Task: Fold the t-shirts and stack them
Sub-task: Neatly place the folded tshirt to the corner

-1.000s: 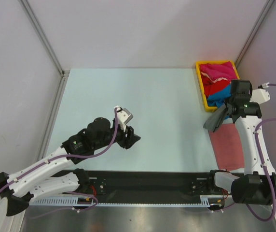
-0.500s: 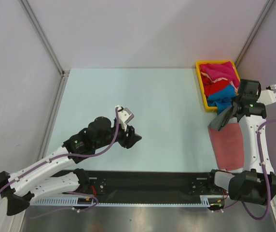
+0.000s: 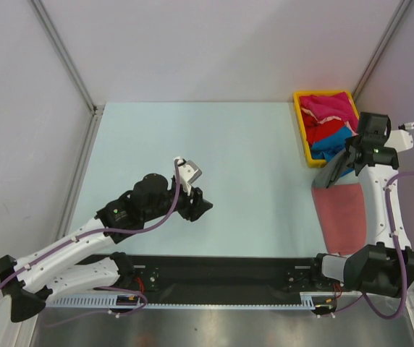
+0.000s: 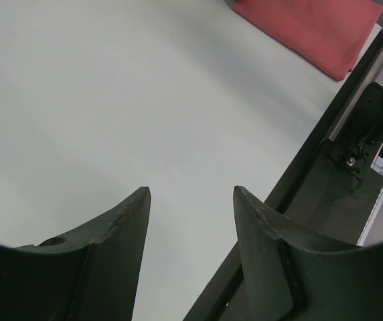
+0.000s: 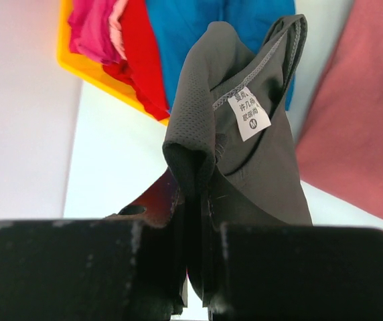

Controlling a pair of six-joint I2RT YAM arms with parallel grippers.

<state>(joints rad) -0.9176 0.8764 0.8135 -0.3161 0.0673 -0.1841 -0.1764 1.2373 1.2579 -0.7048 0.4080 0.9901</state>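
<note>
The right gripper (image 3: pixel 349 160), clamped shut on the dark grey t-shirt (image 3: pixel 329 176), has drifted slightly toward the table's (image 3: pixel 229 144) right edge. The shirt dangles between the yellow tray (image 3: pixel 299 126) and the folded salmon-pink t-shirt (image 3: pixel 341 217). The left gripper (image 3: pixel 200 206), half open and empty, hasn't moved. Spreading the shirt flat likely comes next.

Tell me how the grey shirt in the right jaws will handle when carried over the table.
Probably floppy: the grey shirt bunches where the right jaws pinch it and droops below them. Likely light, since that thin pinch holds it. Its loose end may drag on the blue shirt in the yellow tray.
</note>
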